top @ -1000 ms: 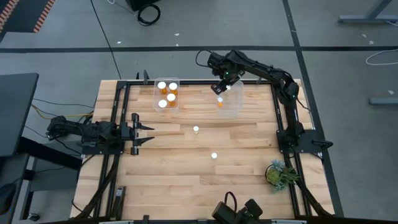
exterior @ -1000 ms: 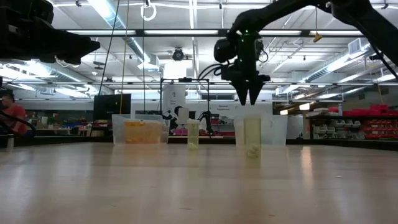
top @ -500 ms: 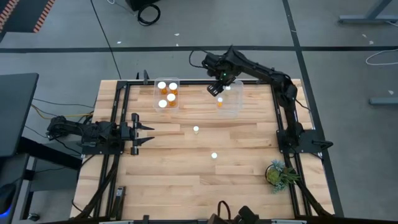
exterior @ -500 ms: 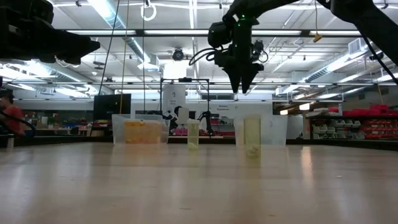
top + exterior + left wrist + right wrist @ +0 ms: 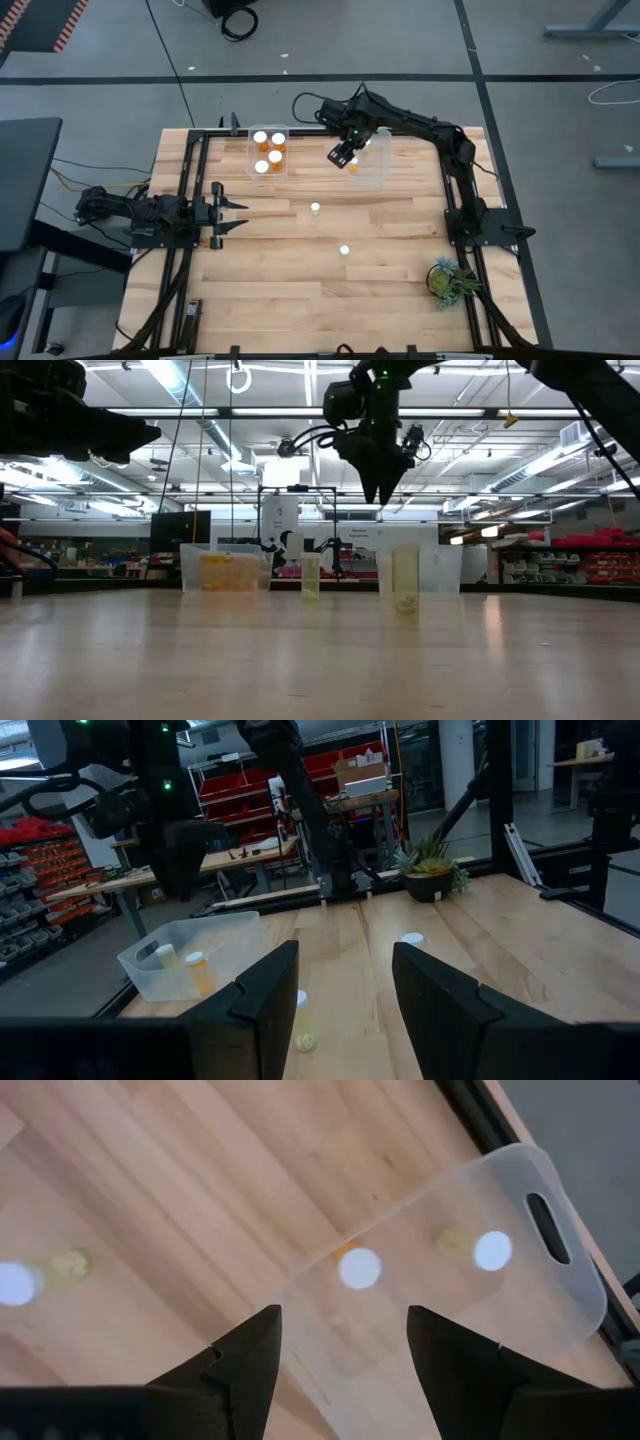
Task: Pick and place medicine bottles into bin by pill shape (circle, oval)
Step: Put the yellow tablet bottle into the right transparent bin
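Note:
My right gripper [image 5: 340,155] is open and empty, up in the air just left of the clear right bin [image 5: 372,172]. The bin holds two white-capped bottles, one orange and one pale yellow. The clear left bin [image 5: 283,172] holds several bottles [image 5: 268,152]. Two bottles stand upright on the table, one [image 5: 315,208] at the middle and one [image 5: 344,250] nearer; both show in the low view [image 5: 311,575] [image 5: 405,580]. My left gripper [image 5: 235,212] waits open at the table's left, level above the wood.
A small green plant [image 5: 448,280] stands at the near right corner. Black frame rails [image 5: 195,180] run along the table's left and right sides. Bare wood [image 5: 300,290] lies between the bins and the near edge.
My right gripper has gone from above the right bin toward the table's left edge and a little toward the near edge, rising and turning as it went. It carries nothing. The bottles and bins have stayed where they were.

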Robot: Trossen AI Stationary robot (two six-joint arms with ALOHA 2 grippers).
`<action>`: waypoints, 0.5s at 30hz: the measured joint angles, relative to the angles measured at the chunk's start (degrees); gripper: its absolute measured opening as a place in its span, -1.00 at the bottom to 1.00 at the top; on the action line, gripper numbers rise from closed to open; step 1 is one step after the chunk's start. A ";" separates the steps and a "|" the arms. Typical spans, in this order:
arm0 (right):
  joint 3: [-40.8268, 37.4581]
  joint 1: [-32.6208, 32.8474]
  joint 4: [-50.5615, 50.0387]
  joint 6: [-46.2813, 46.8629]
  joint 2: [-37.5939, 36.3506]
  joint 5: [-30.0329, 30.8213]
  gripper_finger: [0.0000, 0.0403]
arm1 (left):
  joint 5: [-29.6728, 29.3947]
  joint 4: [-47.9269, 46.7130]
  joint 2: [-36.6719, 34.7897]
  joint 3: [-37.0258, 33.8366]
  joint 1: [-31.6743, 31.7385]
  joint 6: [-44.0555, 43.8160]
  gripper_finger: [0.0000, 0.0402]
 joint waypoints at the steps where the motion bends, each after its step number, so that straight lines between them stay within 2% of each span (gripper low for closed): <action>1: 0.00 0.36 0.02 0.02 0.00 0.00 0.11 | 0.00 0.00 0.00 0.00 0.00 0.01 -0.14; 15: -0.02 5.62 2.16 0.46 0.02 0.00 0.11 | -0.01 0.00 0.00 0.00 -0.01 0.02 -0.14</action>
